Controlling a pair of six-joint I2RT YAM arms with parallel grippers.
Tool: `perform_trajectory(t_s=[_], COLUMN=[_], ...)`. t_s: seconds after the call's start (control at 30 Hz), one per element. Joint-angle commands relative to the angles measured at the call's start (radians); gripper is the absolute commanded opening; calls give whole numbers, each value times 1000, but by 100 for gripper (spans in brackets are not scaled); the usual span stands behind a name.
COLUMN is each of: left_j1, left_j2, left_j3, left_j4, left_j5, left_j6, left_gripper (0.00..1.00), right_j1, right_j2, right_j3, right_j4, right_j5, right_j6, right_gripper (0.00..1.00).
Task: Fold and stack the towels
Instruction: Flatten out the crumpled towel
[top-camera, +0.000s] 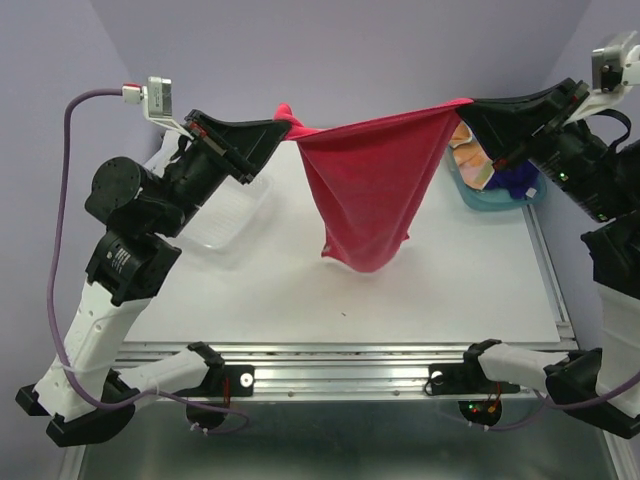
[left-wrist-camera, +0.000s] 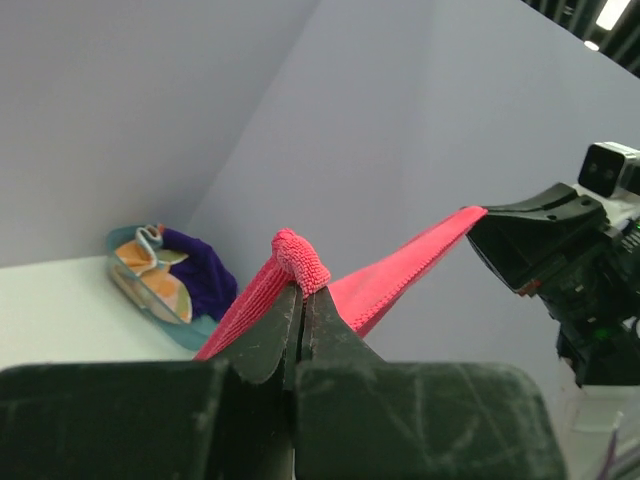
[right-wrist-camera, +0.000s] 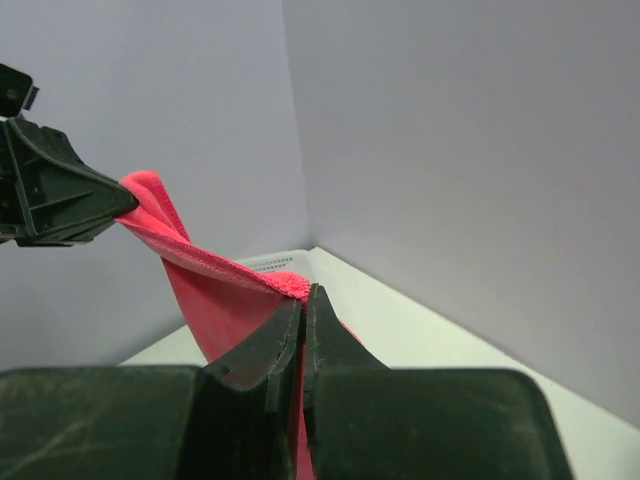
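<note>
A bright pink-red towel (top-camera: 368, 190) hangs stretched in the air above the table, held by its two upper corners and sagging to a point near the tabletop. My left gripper (top-camera: 283, 128) is shut on its left corner (left-wrist-camera: 300, 262). My right gripper (top-camera: 465, 112) is shut on its right corner (right-wrist-camera: 288, 285). An orange dotted towel (top-camera: 472, 160) and a dark purple-blue towel (top-camera: 517, 180) lie bunched in the teal tray (top-camera: 500, 203) at the back right, partly hidden by the right arm. The left wrist view shows both towels in the tray (left-wrist-camera: 170, 270).
A white perforated basket (top-camera: 232, 222) stands at the back left, under the left arm. The white table top (top-camera: 300, 300) ends in a metal rail at the front. Purple walls close the back and sides.
</note>
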Motion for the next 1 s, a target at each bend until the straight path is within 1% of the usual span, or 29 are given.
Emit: perform_trajectory(t_s=[0.0, 0.1, 0.2, 0.23, 0.3, 0.37, 0.4, 0.43, 0.5, 0.53, 0.57, 0.6, 0.63, 0.7, 0.8, 0.83, 0.87, 0.9, 0.93, 0.97], left_j1=[-14, -22, -22, -22, -22, -22, -22, -22, -14, -2, 35, 59, 81, 157, 222, 231, 236, 241, 244, 248], left_j2=[-51, -45, -37, -34, -20, 10, 27, 47, 125, 155, 216, 247, 309, 368, 495, 530, 605, 648, 688, 765], left_j3=[58, 98, 98, 90, 58, 35, 20, 12, 1, -2, -6, -8, -11, -28, -5, 13, 32, 85, 121, 188], left_j4=[31, 26, 8, 8, 9, 11, 9, 5, -1, 2, 5, 12, 22, 60, 120, 141, 153, 160, 158, 157], left_j5=[110, 125, 40, 39, -31, -155, -201, -290, -358, -370, -360, -332, -315, -272, -251, -251, -257, -283, -283, -278], left_j6=[-44, -35, -7, -1, 14, 39, 48, 63, 77, 79, 77, 66, 48, 34, 43, 55, 66, 77, 89, 98], left_gripper=[0, 0, 0, 0, 0, 0, 0, 0, 0, 0, 0, 0, 0, 0, 0, 0, 0, 0, 0, 0], right_j1=[-17, -17, -17, -17, -17, -17, -15, -17, -17, -17, -17, -17, -18, -29, -79, -96, -128, -145, -161, -193], right_j2=[-27, -34, -35, -30, -18, 0, 5, 14, 43, 57, 90, 110, 130, 208, 301, 365, 393, 458, 459, 527], right_j3=[136, 139, 95, 95, 47, -2, -63, -95, -184, -212, -242, -288, -313, -344, -358, -350, -340, -329, -318, -283], right_j4=[-57, -52, -24, -17, 8, 55, 75, 98, 164, 189, 234, 258, 308, 347, 404, 417, 437, 446, 454, 466], right_j5=[8, 74, 149, 170, 215, 282, 323, 383, 458, 483, 508, 558, 581, 605, 560, 518, 503, 479, 462, 448], right_j6=[34, 46, 48, 45, 24, 10, -3, -9, -33, -38, -58, -65, -84, -92, -92, -89, -75, -70, -67, -53], right_gripper=[1, 1, 1, 1, 1, 1, 1, 1, 1, 1, 1, 1, 1, 1, 1, 1, 1, 1, 1, 1])
